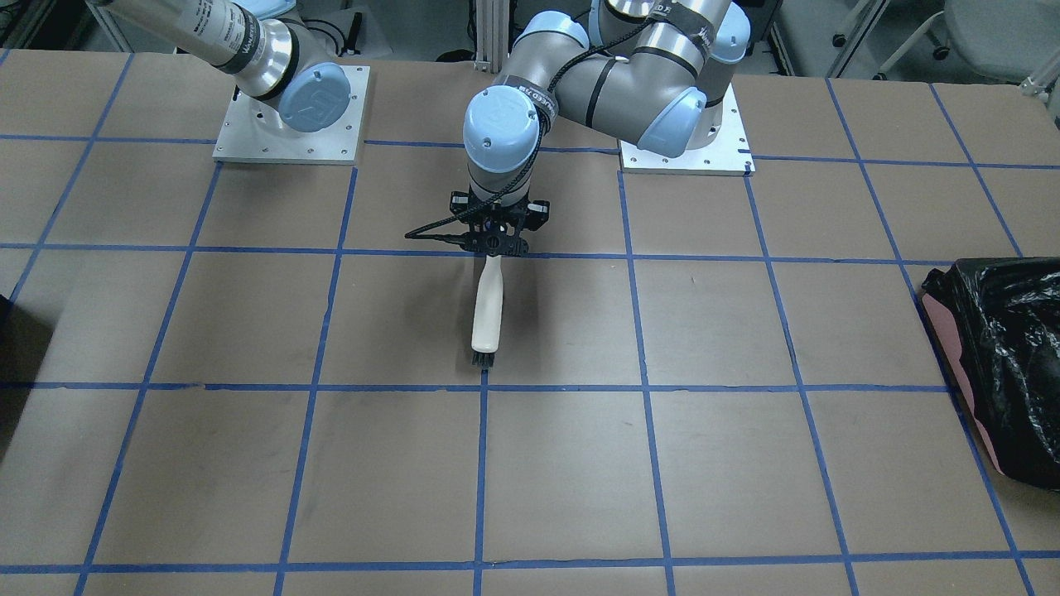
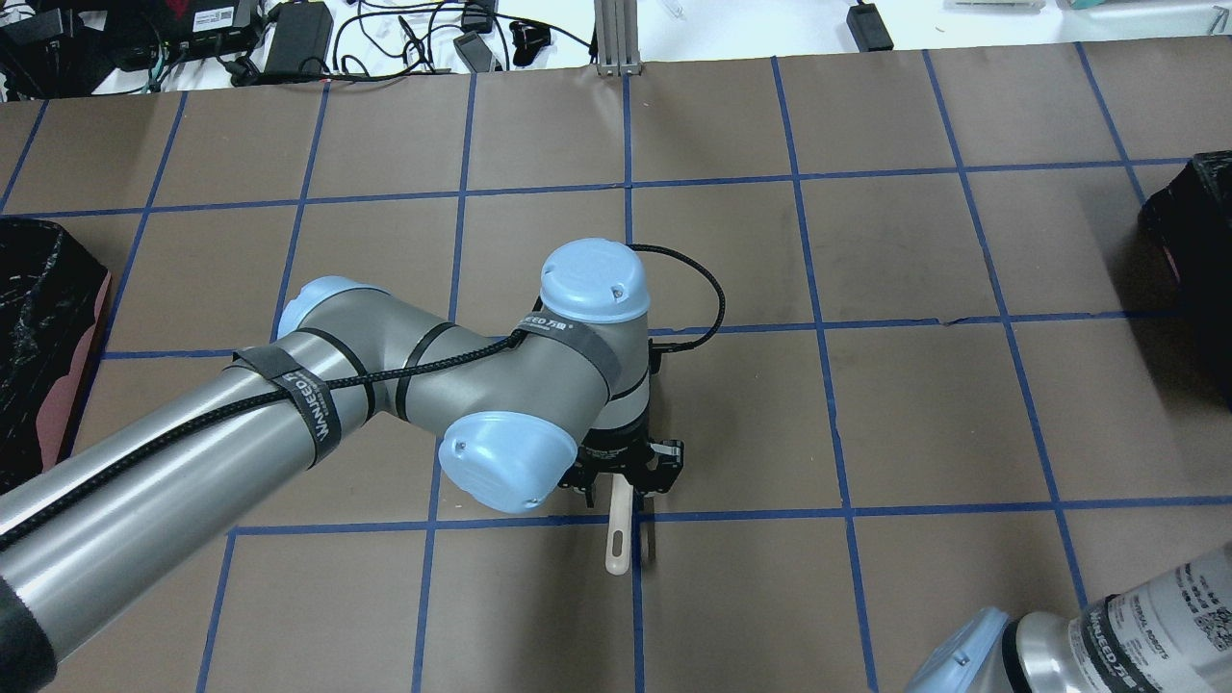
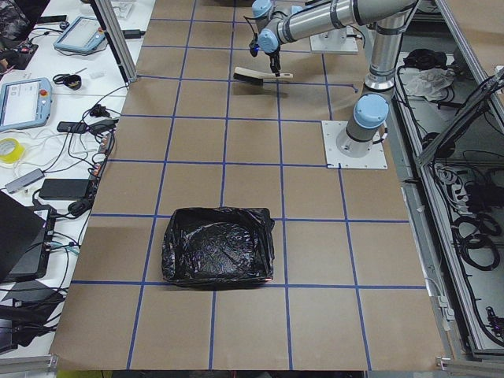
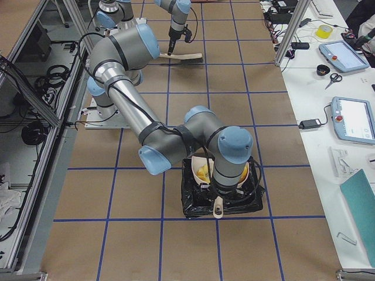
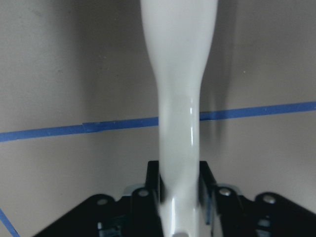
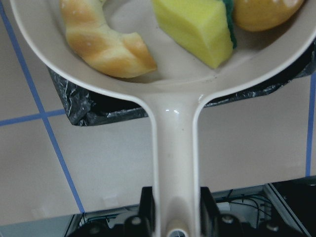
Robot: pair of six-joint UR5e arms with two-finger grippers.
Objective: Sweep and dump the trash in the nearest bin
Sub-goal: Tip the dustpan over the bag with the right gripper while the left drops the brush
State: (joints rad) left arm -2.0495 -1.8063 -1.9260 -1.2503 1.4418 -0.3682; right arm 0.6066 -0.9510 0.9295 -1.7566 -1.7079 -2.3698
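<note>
In the right wrist view my right gripper (image 6: 175, 200) is shut on the handle of a cream dustpan (image 6: 175, 123). In the pan lie a tan toy croissant (image 6: 106, 42), a yellow-and-green sponge block (image 6: 195, 27) and a golden-brown bread roll (image 6: 266, 12). The pan is held over a black-lined bin (image 6: 84, 106), which also shows in the exterior right view (image 4: 196, 205). My left gripper (image 1: 494, 246) is shut on the white handle of a hand brush (image 1: 487, 310). The brush lies low over the table's middle, its black bristles pointing down.
A second black-lined bin (image 1: 1006, 356) stands at the table edge on my left side and also shows in the overhead view (image 2: 38, 327). Blue tape lines (image 1: 480, 463) grid the brown table. Cables and devices lie beyond the far edge (image 2: 289, 29).
</note>
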